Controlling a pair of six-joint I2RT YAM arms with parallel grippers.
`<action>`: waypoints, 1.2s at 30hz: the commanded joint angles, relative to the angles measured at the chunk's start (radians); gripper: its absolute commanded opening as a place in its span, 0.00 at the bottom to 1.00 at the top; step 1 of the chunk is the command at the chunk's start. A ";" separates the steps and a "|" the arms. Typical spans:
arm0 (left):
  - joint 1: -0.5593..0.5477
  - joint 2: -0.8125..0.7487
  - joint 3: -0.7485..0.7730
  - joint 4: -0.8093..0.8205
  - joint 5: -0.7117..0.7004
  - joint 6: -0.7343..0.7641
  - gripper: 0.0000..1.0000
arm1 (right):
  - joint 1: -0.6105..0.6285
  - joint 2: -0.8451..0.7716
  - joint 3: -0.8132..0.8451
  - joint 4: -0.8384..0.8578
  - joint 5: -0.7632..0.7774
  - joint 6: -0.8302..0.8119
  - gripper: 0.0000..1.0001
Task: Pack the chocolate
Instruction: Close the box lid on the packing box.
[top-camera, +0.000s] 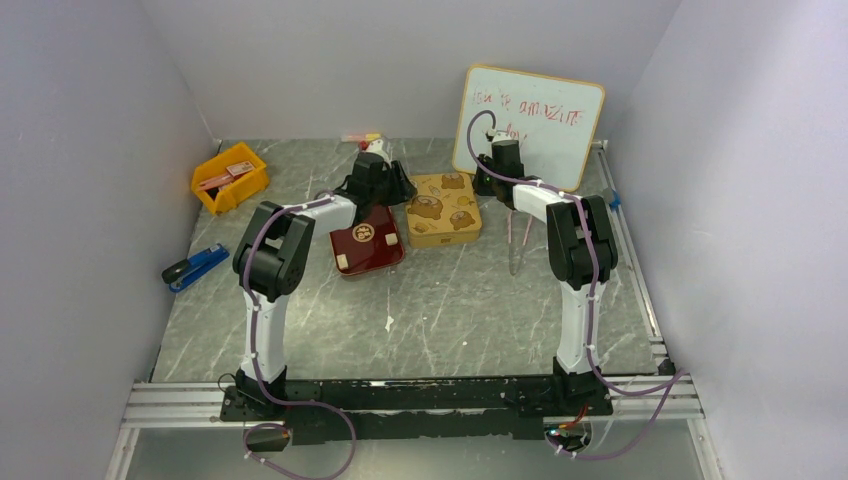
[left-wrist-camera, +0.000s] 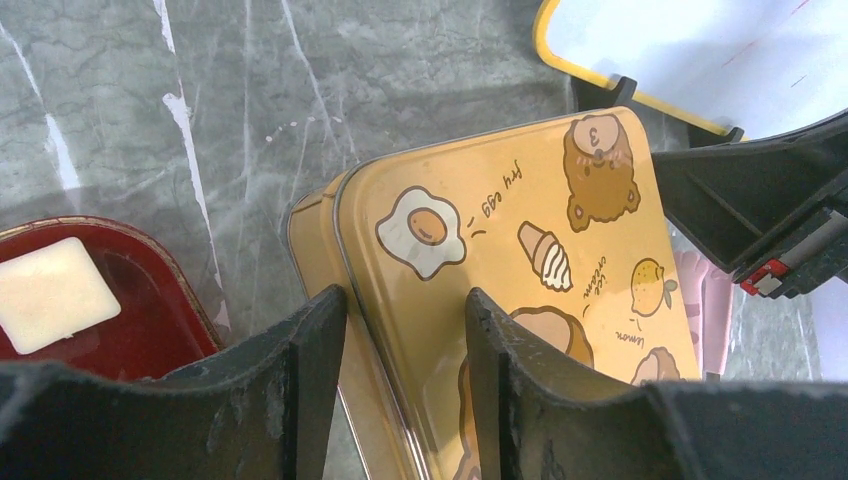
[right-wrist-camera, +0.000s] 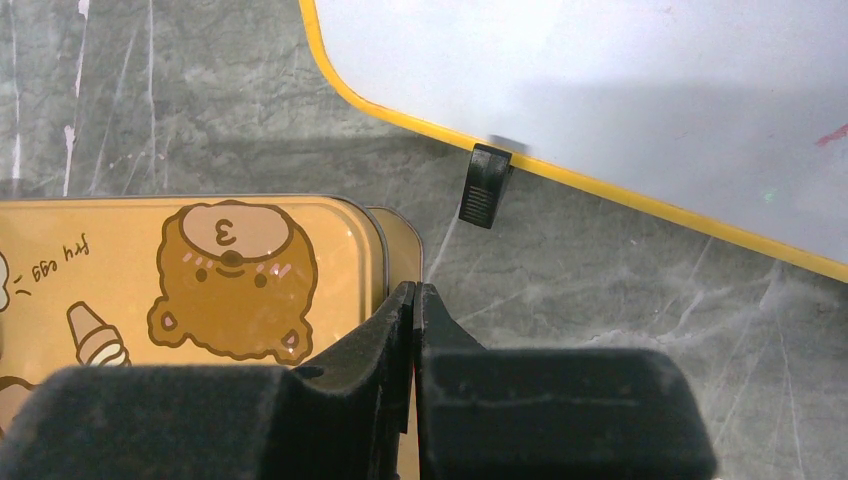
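Note:
The gold tin (top-camera: 443, 208) with bear pictures lies mid-table, its lid (left-wrist-camera: 520, 260) sitting slightly offset on the base. The dark red tray (top-camera: 366, 241) lies just left of it, with pale square chocolate pieces at its corners; one piece (left-wrist-camera: 55, 293) shows in the left wrist view. My left gripper (left-wrist-camera: 405, 300) is open, its fingers astride the lid's left edge. My right gripper (right-wrist-camera: 415, 292) is shut and empty at the tin's right edge (right-wrist-camera: 400, 250). The tin's inside is hidden.
A whiteboard (top-camera: 535, 115) leans at the back right. A yellow bin (top-camera: 229, 177) stands at the back left, and a blue stapler (top-camera: 195, 266) lies at the left. A pink tool (top-camera: 518, 243) lies right of the tin. A small white bit (top-camera: 389, 322) lies on the table.

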 joint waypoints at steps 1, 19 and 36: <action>-0.065 0.097 -0.064 -0.149 0.061 0.007 0.50 | 0.063 0.021 0.032 -0.005 -0.084 0.012 0.08; -0.093 0.192 -0.012 -0.262 0.063 -0.007 0.39 | 0.069 0.032 0.050 -0.019 -0.081 0.003 0.08; -0.157 0.299 0.012 -0.301 0.100 -0.023 0.05 | 0.069 0.015 0.013 -0.020 -0.065 -0.016 0.08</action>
